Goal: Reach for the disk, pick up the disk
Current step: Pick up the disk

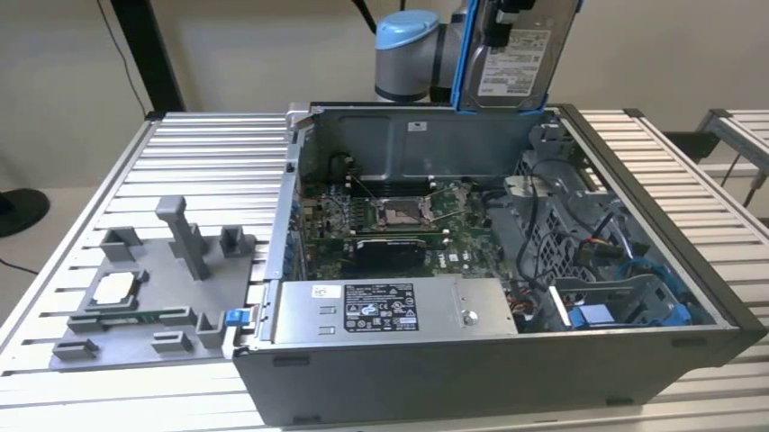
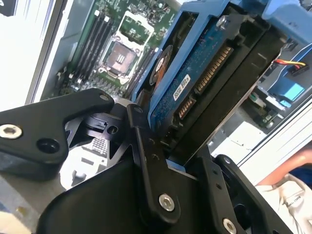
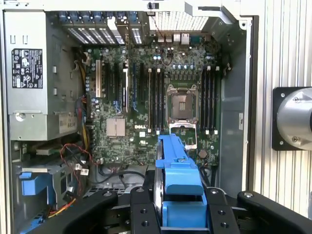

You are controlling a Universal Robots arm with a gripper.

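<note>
In the exterior view we see the disk [image 1: 514,56] held upright in the air above the rear edge of the open computer case [image 1: 649,351], its white label facing the camera and its blue bracket along the sides. The grey power supply box [image 1: 391,310] sits at the case's front.

In the second wrist view the gripper [image 2: 168,136] is clamped on the disk [image 2: 204,73], black fingers [image 2: 146,161] pressing its faces.

In the first wrist view we look down on the motherboard [image 3: 146,97], with the disk [image 3: 178,170] pinched edge-on in the gripper [image 3: 178,214].
</note>
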